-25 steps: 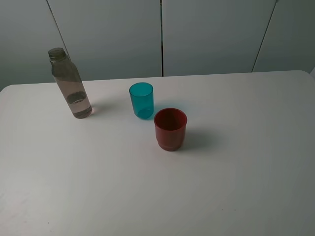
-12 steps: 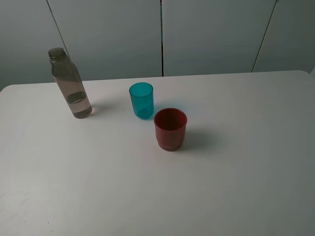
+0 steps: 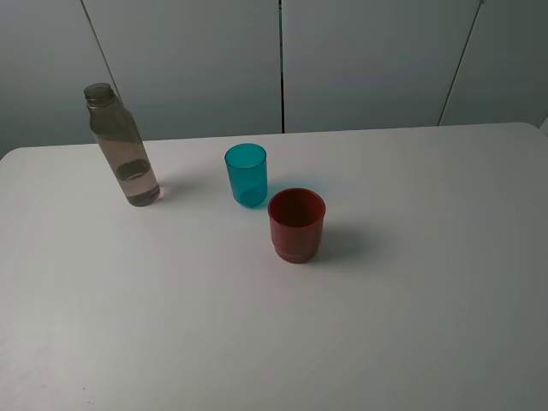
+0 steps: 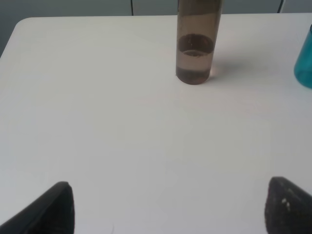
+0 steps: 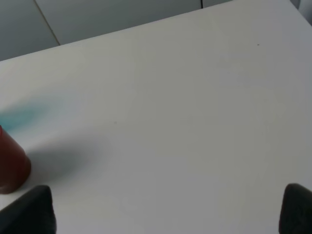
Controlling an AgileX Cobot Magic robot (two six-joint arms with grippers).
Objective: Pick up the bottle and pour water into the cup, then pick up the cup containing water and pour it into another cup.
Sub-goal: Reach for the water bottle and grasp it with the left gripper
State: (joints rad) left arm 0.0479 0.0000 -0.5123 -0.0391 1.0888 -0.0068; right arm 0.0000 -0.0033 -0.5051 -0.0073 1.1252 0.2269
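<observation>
Both hang spread wide, holding nothing. The smoky-grey bottle (image 4: 195, 48) stands well ahead of the left pincer (image 4: 173, 208); the red-brown cup (image 5: 10, 163) sits near the right pincer (image 5: 163, 209).

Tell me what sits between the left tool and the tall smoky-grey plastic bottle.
Nothing: the left wrist view shows only bare white table between the open left tool and the tall smoky-grey plastic bottle.

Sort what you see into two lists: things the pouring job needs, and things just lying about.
Needed for the job:
- bottle
- teal cup
- red cup

Just there:
- table
- wall panels behind it
- no stray items seen
</observation>
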